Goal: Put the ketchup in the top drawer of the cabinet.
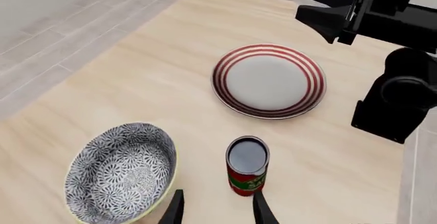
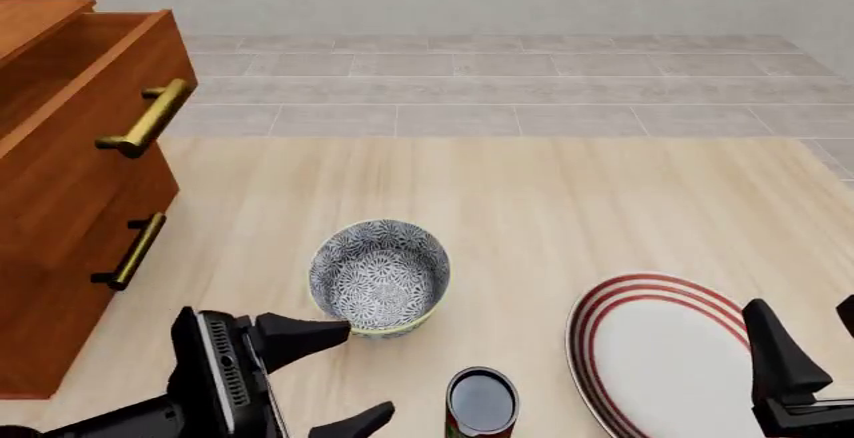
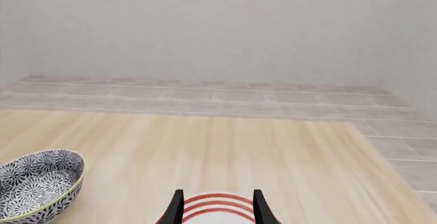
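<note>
Standing on the table: one ketchup, one bowl, one plate.

A blue-grey patterned bowl stands upright on the pale wooden surface. A white plate with red rings lies flat, well apart to its right. Grey floor tiles run beyond the far edge
</note>
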`<state>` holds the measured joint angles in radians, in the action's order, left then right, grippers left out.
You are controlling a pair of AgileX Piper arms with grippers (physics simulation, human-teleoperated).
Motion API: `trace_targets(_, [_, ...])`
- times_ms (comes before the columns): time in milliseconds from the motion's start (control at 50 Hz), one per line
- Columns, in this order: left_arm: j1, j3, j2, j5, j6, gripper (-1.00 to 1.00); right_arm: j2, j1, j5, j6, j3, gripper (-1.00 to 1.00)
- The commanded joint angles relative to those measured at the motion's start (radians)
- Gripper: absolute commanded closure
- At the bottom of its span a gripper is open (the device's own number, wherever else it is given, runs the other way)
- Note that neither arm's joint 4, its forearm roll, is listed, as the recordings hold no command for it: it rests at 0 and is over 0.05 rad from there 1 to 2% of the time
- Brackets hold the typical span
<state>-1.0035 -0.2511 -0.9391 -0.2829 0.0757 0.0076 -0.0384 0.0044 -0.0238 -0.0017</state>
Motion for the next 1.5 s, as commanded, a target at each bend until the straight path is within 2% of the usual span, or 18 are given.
trace_targets(20, [-0.049,-0.044,-0.174,-0.076,0.013,-1.0,0.001,-0.005,0.001,0.004,0.001,-1.0])
trace_targets(160, [-0.032,-0.057,-0.259,-0.127,0.024,-1.0,0.003,-0.007,-0.001,0.006,0.001,-1.0])
trace_targets(360, [-0.079,-0.084,-0.404,-0.206,0.042,-1.0,0.003,-0.009,0.001,0.007,0.001,-1.0])
trace_targets(740, [-0.109,-0.099,-0.577,-0.312,0.014,-1.0,0.004,-0.01,0.002,0.014,0.001,-1.0])
trace_targets(980, [-0.116,-0.114,-0.627,-0.329,-0.009,-1.0,0.005,-0.011,0.003,0.016,0.001,-1.0])
trace_targets(1200, [-0.123,-0.136,-0.727,-0.373,-0.065,-1.0,0.004,-0.009,0.005,0.021,0.001,-1.0])
trace_targets(1400, [-0.133,-0.155,-0.751,-0.365,-0.074,-1.0,0.011,-0.01,0.0,0.022,0.001,-1.0])
trace_targets(1500, [-0.135,-0.176,-0.785,-0.359,-0.111,-1.0,0.012,-0.011,0.0,0.025,0.001,-1.0])
